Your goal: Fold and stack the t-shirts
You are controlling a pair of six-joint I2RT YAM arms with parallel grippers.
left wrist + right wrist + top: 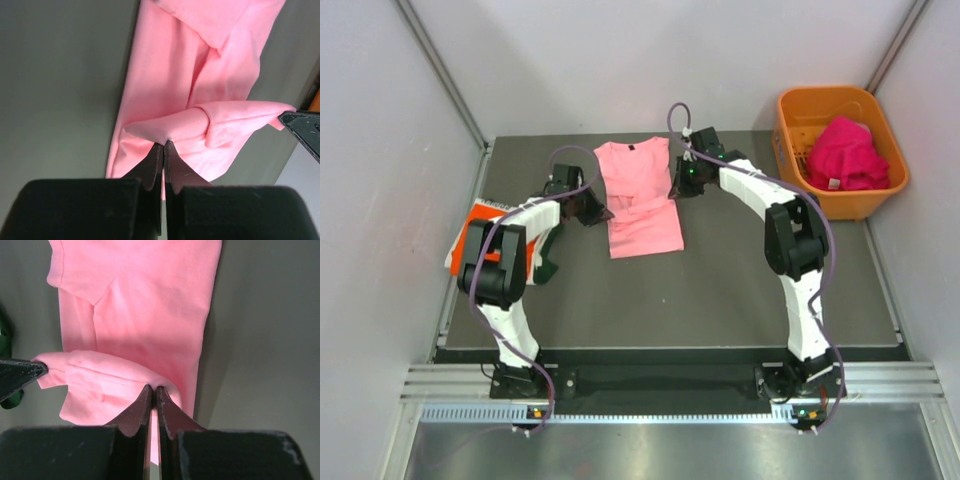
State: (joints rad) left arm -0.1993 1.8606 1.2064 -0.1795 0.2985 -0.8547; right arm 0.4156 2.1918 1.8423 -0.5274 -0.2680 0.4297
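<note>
Currently I am clamping my left pincer (pixel 164 146) and right pincer (pixel 154 389) tight on opposite side edges of the light pink t-shirt (pixel 642 200), which is lying between them on the table (pixel 720 290). It is handling as light, limp cloth, so I judge the hems the safest hold.

No word, brand, number or sign can be read in any view. A dark collar label (pixel 630 147) on the light pink t-shirt (pixel 642 218), lying on the tabletop (pixel 720 300) between the left pincer (pixel 607 213) and the right pincer (pixel 677 189), is too small to make out. A pale tag (pixel 833 183) on the magenta t-shirts (pixel 847 150) in the orange basket (pixel 825 92), well to the right pincer's right, is likewise illegible.
</note>
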